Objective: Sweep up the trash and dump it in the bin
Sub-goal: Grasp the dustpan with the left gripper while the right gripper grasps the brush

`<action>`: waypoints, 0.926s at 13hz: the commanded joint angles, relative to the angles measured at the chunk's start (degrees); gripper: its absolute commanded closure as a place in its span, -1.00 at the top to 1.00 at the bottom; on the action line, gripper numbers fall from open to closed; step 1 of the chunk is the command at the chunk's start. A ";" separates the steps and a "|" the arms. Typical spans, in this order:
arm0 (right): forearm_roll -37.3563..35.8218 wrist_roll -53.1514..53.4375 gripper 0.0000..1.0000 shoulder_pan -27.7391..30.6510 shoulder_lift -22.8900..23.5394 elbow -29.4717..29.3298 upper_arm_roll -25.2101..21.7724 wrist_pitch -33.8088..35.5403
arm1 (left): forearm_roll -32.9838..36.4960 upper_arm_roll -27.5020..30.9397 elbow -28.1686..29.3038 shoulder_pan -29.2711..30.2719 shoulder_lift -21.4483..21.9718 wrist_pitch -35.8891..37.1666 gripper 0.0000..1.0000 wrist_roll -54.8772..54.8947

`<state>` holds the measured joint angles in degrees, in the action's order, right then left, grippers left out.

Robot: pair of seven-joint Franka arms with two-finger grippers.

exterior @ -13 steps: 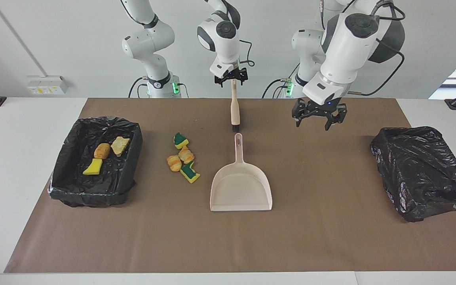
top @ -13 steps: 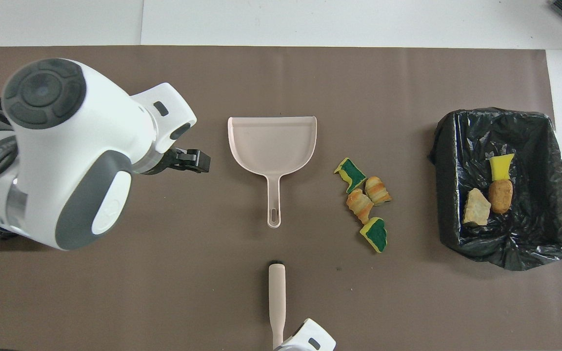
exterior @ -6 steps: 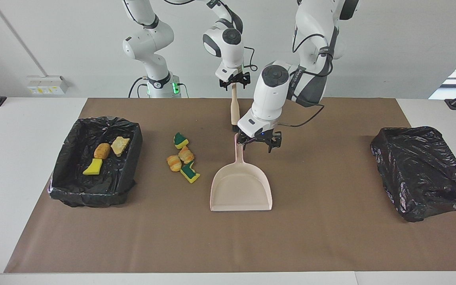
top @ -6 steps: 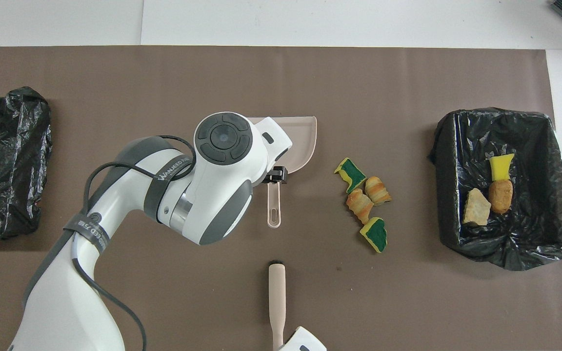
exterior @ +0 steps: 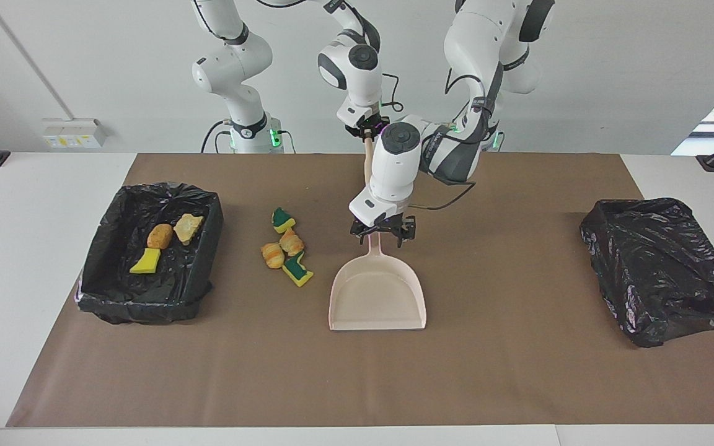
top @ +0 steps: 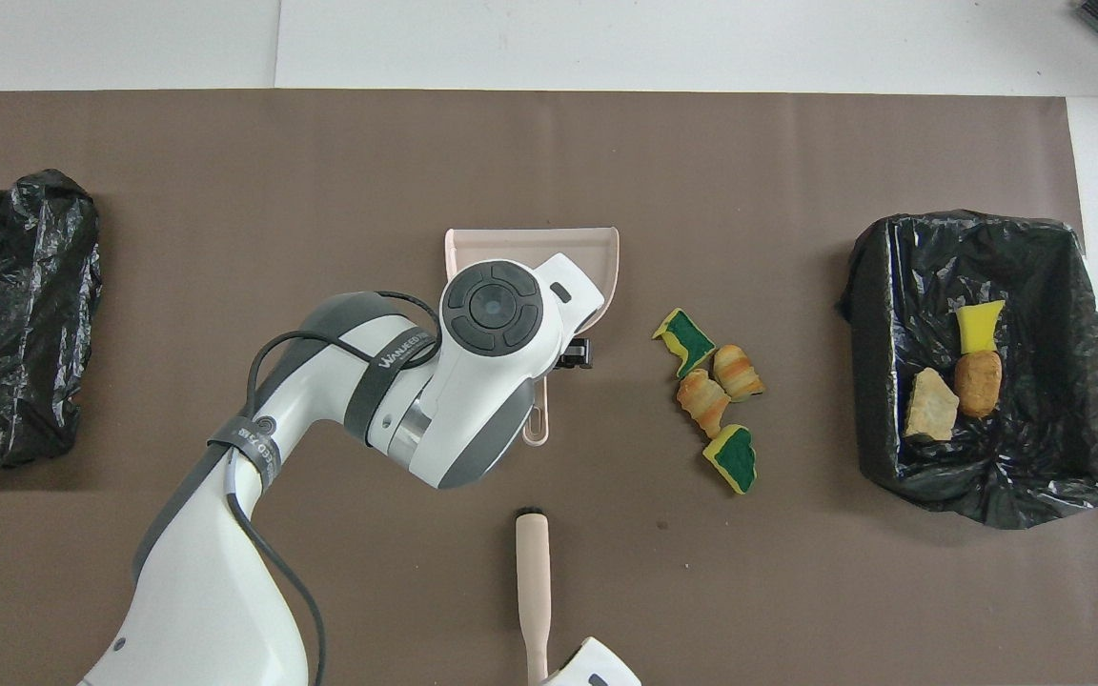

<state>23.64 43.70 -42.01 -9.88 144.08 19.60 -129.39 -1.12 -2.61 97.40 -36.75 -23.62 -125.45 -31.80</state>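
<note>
A beige dustpan [exterior: 377, 297] [top: 597, 252] lies mid-mat, its handle toward the robots. My left gripper [exterior: 383, 234] is open and low over that handle, a finger on each side. A beige brush [exterior: 366, 158] [top: 532, 581] lies on the mat just nearer to the robots, with my right gripper [exterior: 366, 129] shut on the top of its handle. Several loose trash bits [exterior: 286, 248] [top: 713, 395], sponge scraps and bread-like lumps, lie beside the pan toward the right arm's end. The bin [exterior: 146, 303] [top: 987, 486] there holds three more pieces.
A second black-lined bin [exterior: 661, 266] [top: 6, 314] sits at the left arm's end of the brown mat. My left arm's forearm covers part of the dustpan in the overhead view.
My left arm swung from near its end's bin to the dustpan handle and came down over it. My right gripper closed on the brush handle.
</note>
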 commanded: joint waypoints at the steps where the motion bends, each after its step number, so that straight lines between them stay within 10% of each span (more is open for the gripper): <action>1: -0.61 1.38 -1.00 3.14 -0.31 -4.40 -0.26 6.39 | 0.85 0.94 0.95 -1.22 -0.55 -2.18 0.90 -2.21; 4: -5.52 0.60 -1.00 10.78 -7.41 -6.53 -0.44 16.86 | 0.85 0.94 0.95 -1.13 -0.55 -1.91 -0.23 -2.12; 7: -10.61 -5.90 -1.00 19.13 -9.10 -10.92 -0.35 26.44 | 0.94 1.03 0.69 -0.34 -0.11 -1.82 -0.95 -1.33; 12: -26.95 -20.02 -1.00 32.74 -6.57 -11.98 -0.26 27.09 | 0.94 1.47 -0.71 5.10 2.60 2.91 -0.98 14.07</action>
<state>0.56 29.42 -14.68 -18.44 132.89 18.58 -102.51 -1.00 -0.92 96.93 -34.32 -23.42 -125.76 -25.38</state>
